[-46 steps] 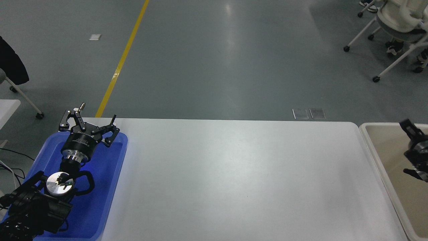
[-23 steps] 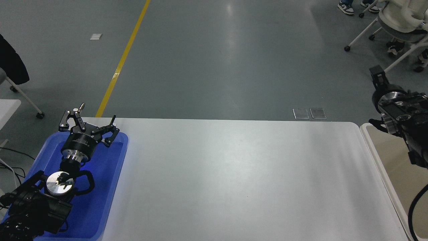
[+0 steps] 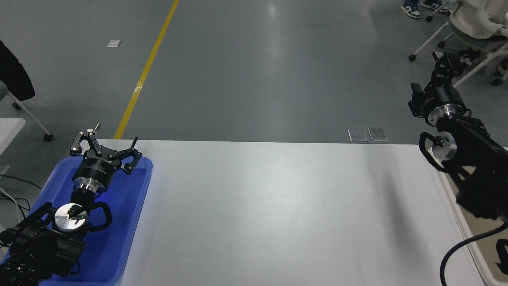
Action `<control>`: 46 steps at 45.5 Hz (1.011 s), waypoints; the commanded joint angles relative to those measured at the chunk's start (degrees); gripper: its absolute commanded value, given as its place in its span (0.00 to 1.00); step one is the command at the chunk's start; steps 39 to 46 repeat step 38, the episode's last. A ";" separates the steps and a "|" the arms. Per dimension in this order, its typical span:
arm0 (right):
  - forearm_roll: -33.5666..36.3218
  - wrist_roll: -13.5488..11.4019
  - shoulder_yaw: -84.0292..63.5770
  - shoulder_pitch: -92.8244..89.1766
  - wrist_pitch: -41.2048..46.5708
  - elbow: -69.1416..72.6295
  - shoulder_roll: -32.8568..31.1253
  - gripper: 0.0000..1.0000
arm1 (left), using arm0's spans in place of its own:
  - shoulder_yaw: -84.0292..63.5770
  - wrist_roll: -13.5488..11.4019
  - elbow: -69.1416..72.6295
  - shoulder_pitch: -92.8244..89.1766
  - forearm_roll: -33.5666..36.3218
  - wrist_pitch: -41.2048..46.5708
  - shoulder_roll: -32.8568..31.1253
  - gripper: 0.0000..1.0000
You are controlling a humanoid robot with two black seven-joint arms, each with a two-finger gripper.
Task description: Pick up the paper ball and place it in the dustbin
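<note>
The paper ball is not in view anywhere on the table. The dustbin (image 3: 463, 225), cream-white with a beige inside, stands at the table's right end and is mostly covered by my right arm. My right gripper (image 3: 445, 63) is raised high above the bin's far end and points away from the camera; nothing shows in it. My left gripper (image 3: 106, 146) is open and empty, parked over the far end of the shallow blue tray (image 3: 131, 222) at the lower left.
The white table (image 3: 278, 206) spans the middle of the view. Office chairs (image 3: 472, 28) and a person's shoes (image 3: 412, 10) are on the grey floor at the top right. A yellow floor line (image 3: 147, 67) runs at the upper left.
My right arm has risen out of the dustbin and swung up and leftward; its gripper now stands high above the bin's far end. The left arm has not moved.
</note>
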 commanded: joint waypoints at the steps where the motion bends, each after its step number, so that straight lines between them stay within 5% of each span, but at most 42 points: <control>1: -0.12 5.93 6.12 -9.15 3.39 2.95 2.03 1.00 | 0.00 0.06 0.01 -0.08 0.00 -0.04 -0.07 1.00; 46: -0.12 5.84 8.85 -15.30 9.73 2.51 8.45 1.00 | 0.00 0.06 -0.08 0.01 0.00 0.05 0.02 1.00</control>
